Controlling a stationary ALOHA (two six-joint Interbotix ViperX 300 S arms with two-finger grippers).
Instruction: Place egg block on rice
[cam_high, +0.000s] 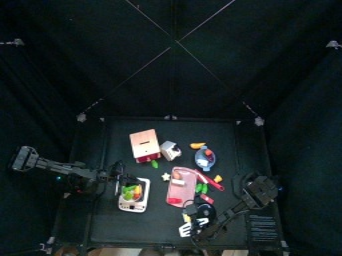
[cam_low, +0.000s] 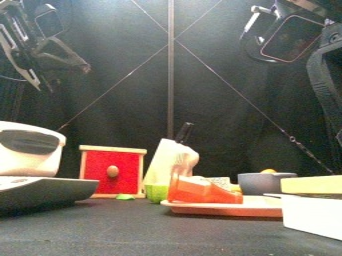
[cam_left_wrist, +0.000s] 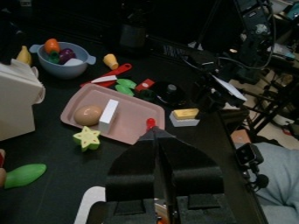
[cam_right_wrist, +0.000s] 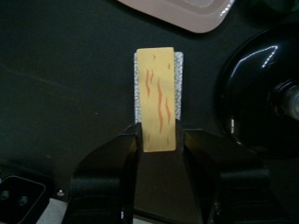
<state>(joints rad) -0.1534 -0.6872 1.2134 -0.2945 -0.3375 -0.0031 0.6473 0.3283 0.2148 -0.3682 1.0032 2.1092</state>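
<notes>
Right wrist view: right claw (cam_right_wrist: 158, 140) open, straddling egg block (cam_right_wrist: 158, 85) on rice; likely light, stiff, grip long sides.

No words, labels, brand names, numbers or signs can be read anywhere in these views. The yellow block with brown streaks (cam_right_wrist: 158, 86) just ahead of the right arm's fingers bears only wavy lines, not letters. The pink tray (cam_left_wrist: 131, 107) beyond the left arm's fingers is plain, and so is the red box (cam_low: 112, 171).
</notes>
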